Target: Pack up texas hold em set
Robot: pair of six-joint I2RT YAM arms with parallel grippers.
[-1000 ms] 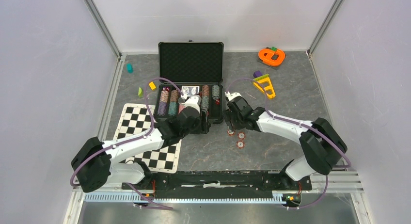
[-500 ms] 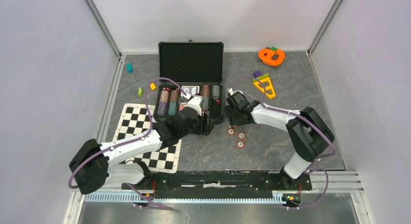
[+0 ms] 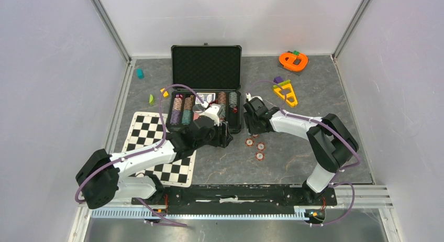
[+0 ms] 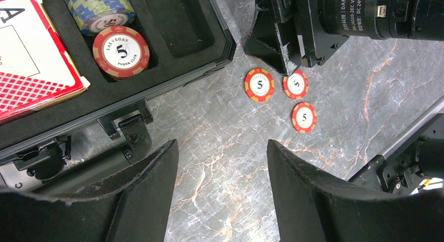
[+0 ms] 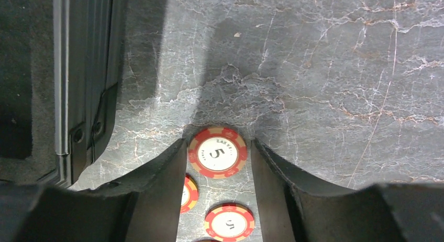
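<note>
Now right gripper (image 5: 218, 143) narrower, flanking red chip (image 5: 217, 154) beside briefcase (image 5: 63, 95).

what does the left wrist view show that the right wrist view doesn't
Only the left wrist view: what the case holds, namely a card deck, a blue chip stack and a red chip seated in a slot, with the left gripper open and empty.
Only the right wrist view: one loose chip close up between the right gripper fingers; whether they pinch it is unclear.
Both views: the three loose red chips on the grey marbled table beside the case's edge.
</note>
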